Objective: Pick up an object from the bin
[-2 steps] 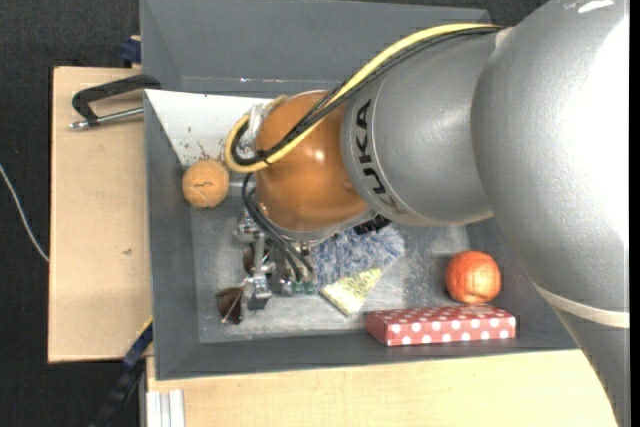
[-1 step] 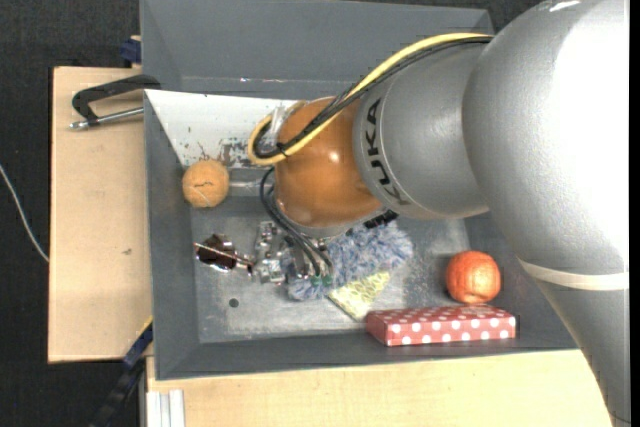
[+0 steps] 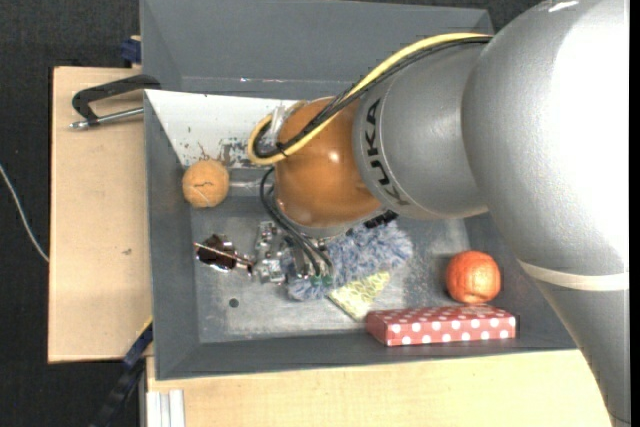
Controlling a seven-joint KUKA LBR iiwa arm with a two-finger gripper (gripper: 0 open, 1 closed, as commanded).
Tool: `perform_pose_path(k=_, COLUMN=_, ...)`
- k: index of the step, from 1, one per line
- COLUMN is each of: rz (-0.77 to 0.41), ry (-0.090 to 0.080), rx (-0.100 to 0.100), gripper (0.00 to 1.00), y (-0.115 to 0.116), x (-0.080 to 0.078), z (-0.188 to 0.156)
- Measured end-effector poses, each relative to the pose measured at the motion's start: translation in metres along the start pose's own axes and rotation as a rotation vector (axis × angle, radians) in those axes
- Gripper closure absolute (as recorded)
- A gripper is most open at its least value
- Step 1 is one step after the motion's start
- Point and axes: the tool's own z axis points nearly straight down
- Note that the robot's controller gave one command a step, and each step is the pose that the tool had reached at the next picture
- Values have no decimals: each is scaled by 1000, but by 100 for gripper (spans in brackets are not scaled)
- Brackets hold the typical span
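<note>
- A blue-grey shaggy cloth is lying mid-floor in the grey metal bin, towards the front wall.
- The gripper is hanging low at the cloth's left edge; whether it is spread or pressed together cannot be told.
- Nothing is looking lifted, so the grasp and the lift are judged outstanding.
- A small dark glossy object is lying just left.

Grey metal bin, tan round ball at left, blue-grey fluffy cloth mid-floor, orange ball at right, red white-dotted box along the front wall
</note>
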Motion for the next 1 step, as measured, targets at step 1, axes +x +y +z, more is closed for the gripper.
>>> perform_pose_path(k=1, rz=-172, ry=2, rx=1, gripper=100, y=-5, x=6, z=-144)
